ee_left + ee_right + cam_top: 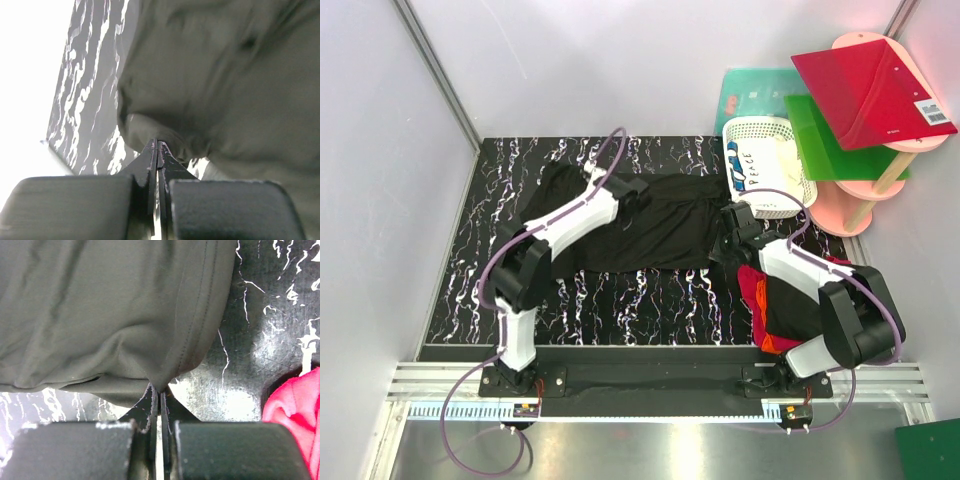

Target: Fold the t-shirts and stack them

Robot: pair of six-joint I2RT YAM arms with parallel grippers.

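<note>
A black t-shirt (660, 225) lies spread across the middle of the black marbled table (620, 300). My left gripper (632, 190) is shut on its cloth near the far left part; in the left wrist view (158, 145) the jaws pinch a fold of the shirt (220, 75). My right gripper (732, 222) is shut on the shirt's right edge; the right wrist view (159, 389) shows the hem (125, 315) pinched between the closed jaws. A pile of red, orange and black t-shirts (770, 300) lies at the right under my right arm; a red one (295, 410) shows in the right wrist view.
A white lattice basket (767, 165) stands at the table's far right corner. Red (872, 90) and green (840, 140) flat boards rest on a pink stand (865, 195) beyond it. Grey walls enclose the left and back.
</note>
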